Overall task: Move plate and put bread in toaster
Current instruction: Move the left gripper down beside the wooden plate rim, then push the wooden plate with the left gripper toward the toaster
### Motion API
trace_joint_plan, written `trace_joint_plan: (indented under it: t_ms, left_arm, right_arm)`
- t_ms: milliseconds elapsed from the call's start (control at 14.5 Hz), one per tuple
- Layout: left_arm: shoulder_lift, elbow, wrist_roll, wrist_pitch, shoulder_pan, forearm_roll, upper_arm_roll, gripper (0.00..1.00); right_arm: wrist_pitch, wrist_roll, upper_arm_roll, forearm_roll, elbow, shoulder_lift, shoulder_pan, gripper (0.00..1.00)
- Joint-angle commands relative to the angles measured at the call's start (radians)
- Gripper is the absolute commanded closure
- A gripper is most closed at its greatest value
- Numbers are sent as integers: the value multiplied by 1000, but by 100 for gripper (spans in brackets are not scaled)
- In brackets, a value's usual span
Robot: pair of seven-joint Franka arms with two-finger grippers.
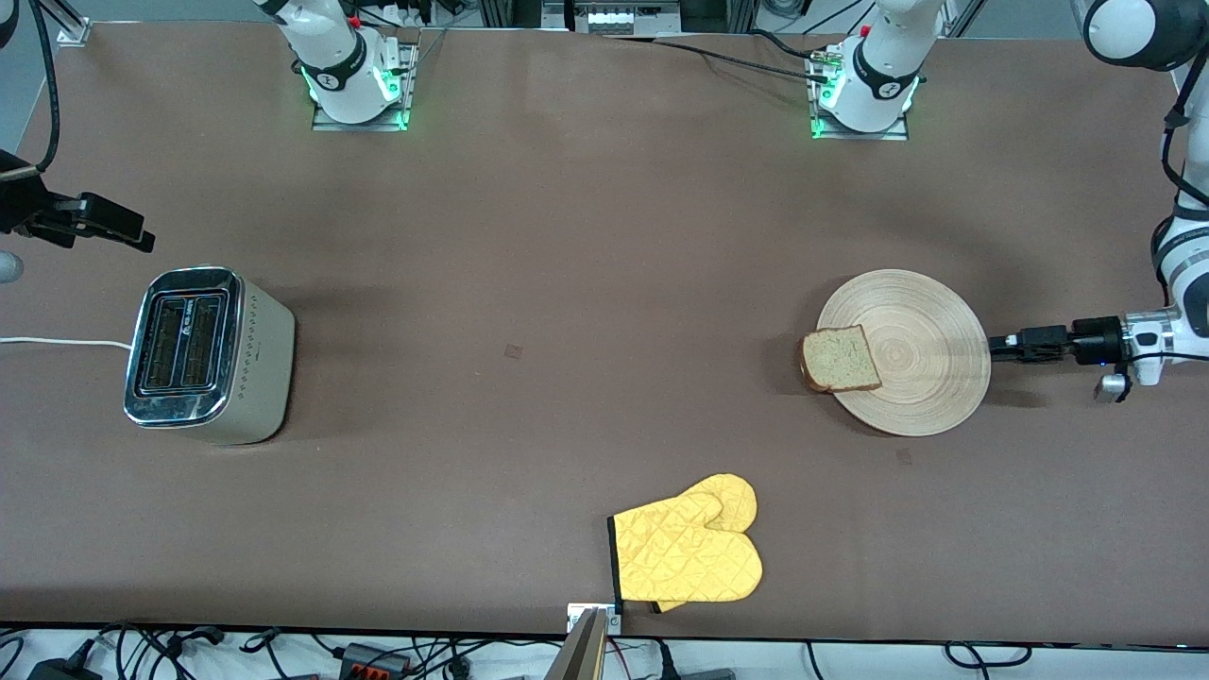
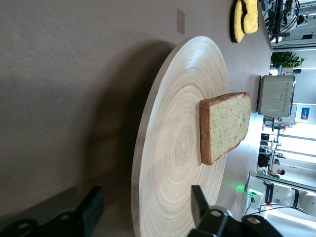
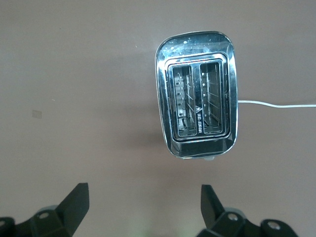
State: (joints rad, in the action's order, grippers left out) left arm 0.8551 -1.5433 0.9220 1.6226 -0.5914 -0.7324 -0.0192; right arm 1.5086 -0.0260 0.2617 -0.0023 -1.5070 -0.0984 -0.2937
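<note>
The light-wood plate [image 1: 921, 354] lies toward the left arm's end of the table. The bread [image 1: 841, 359] lies flat on its rim on the side toward the toaster, overhanging a little. My left gripper [image 1: 995, 345] lies level at the plate's rim away from the bread. In the left wrist view it [image 2: 147, 205] is open, with one finger [image 2: 200, 205] over the plate [image 2: 182, 148], the other [image 2: 93, 207] outside the rim, and the bread [image 2: 224, 126] farther off. The toaster [image 1: 203, 354] stands at the right arm's end, slots empty. My right gripper [image 1: 140, 236] [image 3: 144, 197] is open and empty in the air beside the toaster [image 3: 197, 113].
A yellow oven mitt [image 1: 689, 548] lies near the table's front edge at mid-table; it also shows in the left wrist view [image 2: 245, 19]. The toaster's white cord [image 1: 57, 342] runs off the right arm's end of the table.
</note>
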Motion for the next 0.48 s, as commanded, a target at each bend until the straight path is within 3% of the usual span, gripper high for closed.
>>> trace_joint_plan:
  t_ms: [0, 207, 345, 414]
  left_arm:
    - [-4, -27, 9, 26, 18, -27, 1, 54]
    - [19, -29, 9, 28, 18, -35, 1, 63]
    - [21, -31, 9, 23, 15, -41, 1, 77]
    - [21, -31, 9, 23, 15, -42, 1, 77]
  right_arm:
    - [-7, 8, 8, 18, -2, 3, -15, 0]
    - [-8, 8, 7, 18, -2, 2, -15, 0]
    - [-8, 8, 7, 18, -2, 0, -18, 0]
    - [-8, 8, 8, 18, -2, 0, -19, 0]
